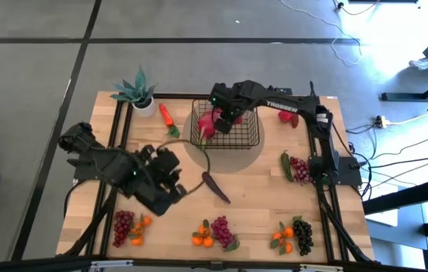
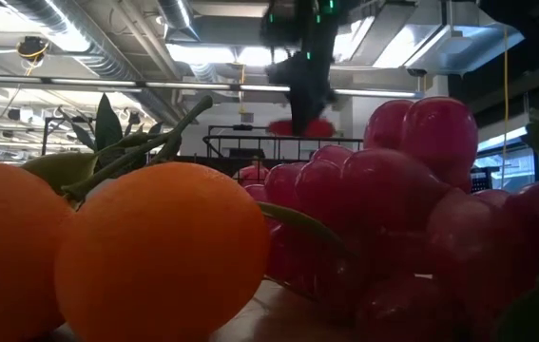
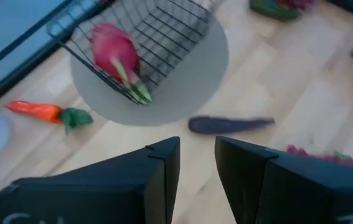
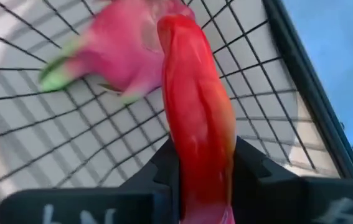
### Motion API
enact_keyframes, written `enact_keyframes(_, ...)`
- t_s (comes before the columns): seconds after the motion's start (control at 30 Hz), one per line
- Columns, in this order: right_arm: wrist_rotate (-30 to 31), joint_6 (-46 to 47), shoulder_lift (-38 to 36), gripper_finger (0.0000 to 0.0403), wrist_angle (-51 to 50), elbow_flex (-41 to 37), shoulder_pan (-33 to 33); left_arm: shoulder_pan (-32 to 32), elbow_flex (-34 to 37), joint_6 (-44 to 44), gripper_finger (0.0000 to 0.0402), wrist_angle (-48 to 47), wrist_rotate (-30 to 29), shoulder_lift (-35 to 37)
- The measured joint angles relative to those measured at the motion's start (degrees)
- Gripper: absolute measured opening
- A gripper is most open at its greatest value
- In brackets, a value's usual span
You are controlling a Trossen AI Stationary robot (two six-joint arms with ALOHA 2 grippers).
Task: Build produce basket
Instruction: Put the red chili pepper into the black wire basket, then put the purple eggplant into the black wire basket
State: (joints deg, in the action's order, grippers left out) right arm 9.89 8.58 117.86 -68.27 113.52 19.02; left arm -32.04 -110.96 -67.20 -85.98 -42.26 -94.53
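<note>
Right claw (image 4: 198, 180) clamped on a red pepper (image 4: 196, 118), held over the black wire basket (image 1: 247, 136); a pink-red dragon fruit (image 1: 206, 125) lies inside the basket at its plant-side wall. Left claw (image 3: 196, 180) jaws apart, empty, hovering over the table (image 1: 263, 189) near the dark eggplant (image 1: 215, 186), outside the basket.

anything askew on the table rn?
Mostly the pink-red dragon fruit: it lies against the basket wall, leaf end poking out through the mesh. Otherwise normal: right pincer holds a red pepper over the basket; the left pincer is moving, open.
</note>
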Motion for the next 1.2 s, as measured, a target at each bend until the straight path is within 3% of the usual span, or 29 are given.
enact_keyframes(0.13,-3.7,-6.7,0.0,0.0072,5.6,-6.9,3.2,3.9,0.1,0.1,0.0090,-1.4,-1.3,1.9)
enact_keyframes(0.4,-3.6,-16.5,0.1,0.0072,14.3,-16.1,6.7,13.1,0.0,3.7,0.0090,-2.0,-1.8,4.2)
enact_keyframes(0.87,-5.0,-18.4,0.1,0.0073,16.3,-17.5,7.1,21.2,0.1,5.1,0.0090,-1.9,0.0,4.3)
enact_keyframes(1.07,-5.0,-21.2,0.1,0.0133,17.6,-17.5,7.2,22.0,0.1,5.0,0.0090,-1.9,0.0,4.3)
enact_keyframes(1.2,-5.0,-21.3,0.1,0.0152,18.1,-17.5,7.3,22.5,0.1,5.0,0.0090,-1.9,0.0,4.3)
